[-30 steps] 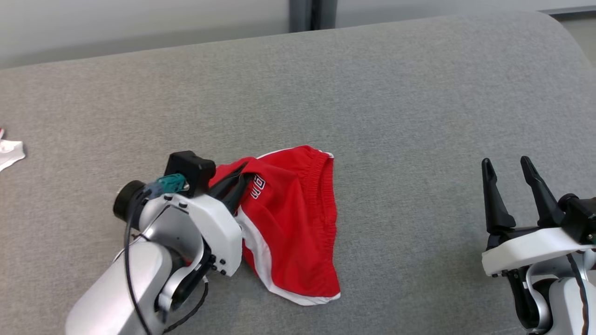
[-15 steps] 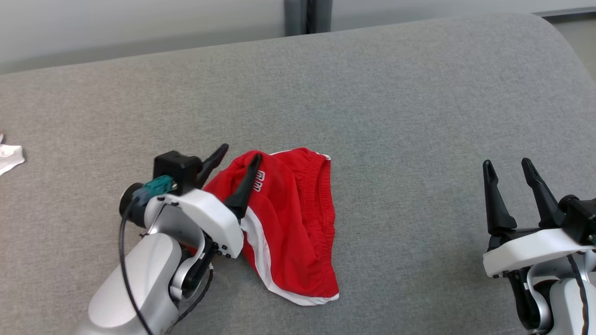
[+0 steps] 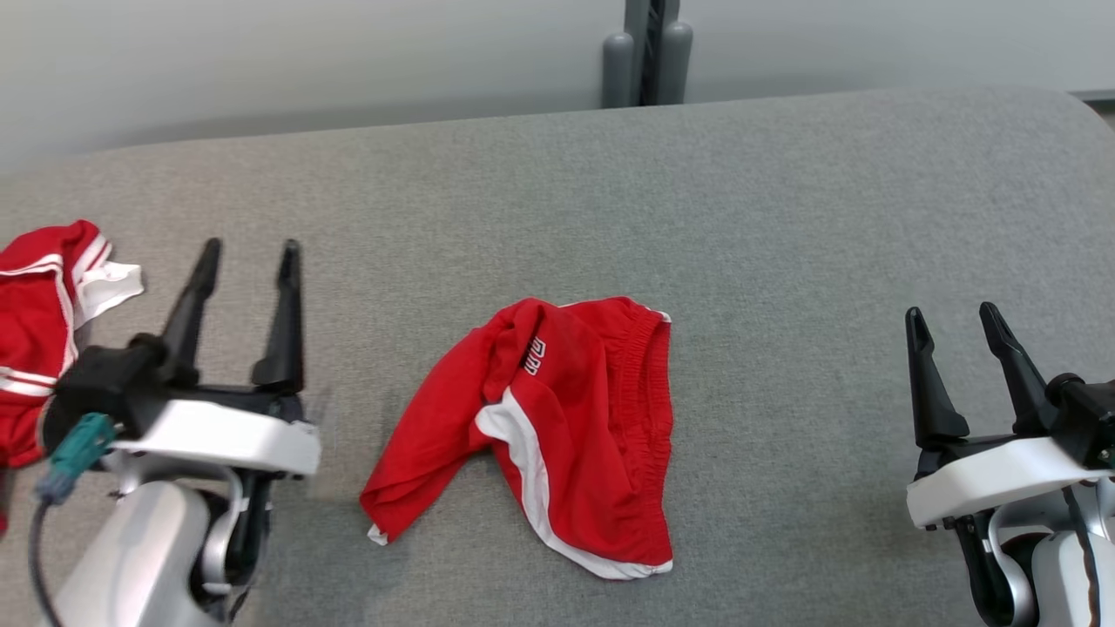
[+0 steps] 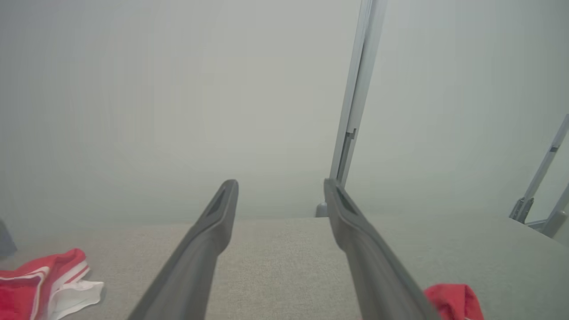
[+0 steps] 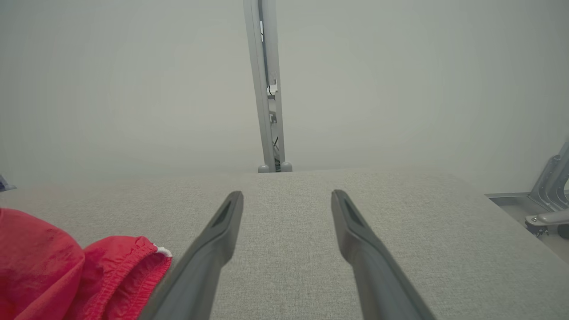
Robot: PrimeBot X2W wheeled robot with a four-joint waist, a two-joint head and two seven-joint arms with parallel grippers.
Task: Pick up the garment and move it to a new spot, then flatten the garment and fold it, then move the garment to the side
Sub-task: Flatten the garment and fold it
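Note:
The garment (image 3: 557,427), a pair of red shorts with white trim and an elastic waistband, lies crumpled in the middle of the grey padded table (image 3: 784,218). In the right wrist view the garment (image 5: 66,271) fills the lower left corner; in the left wrist view a bit of its red cloth (image 4: 453,302) peeks out at the lower right. My left gripper (image 3: 248,257) stands open well to the left of it, holding nothing. At the lower right my right gripper (image 3: 951,315) is open and empty, apart from the shorts.
A second red and white garment (image 3: 39,322) lies bunched at the table's left edge, just beyond my left gripper. A grey post (image 3: 646,52) rises behind the table's far edge against a pale wall. The table's rounded right corner (image 3: 1067,109) lies beyond my right gripper.
My left gripper has opened, let go of the shorts and drawn back to the left. The shorts still lie crumpled on the table. The head camera has also shifted, bringing the other garment into view.

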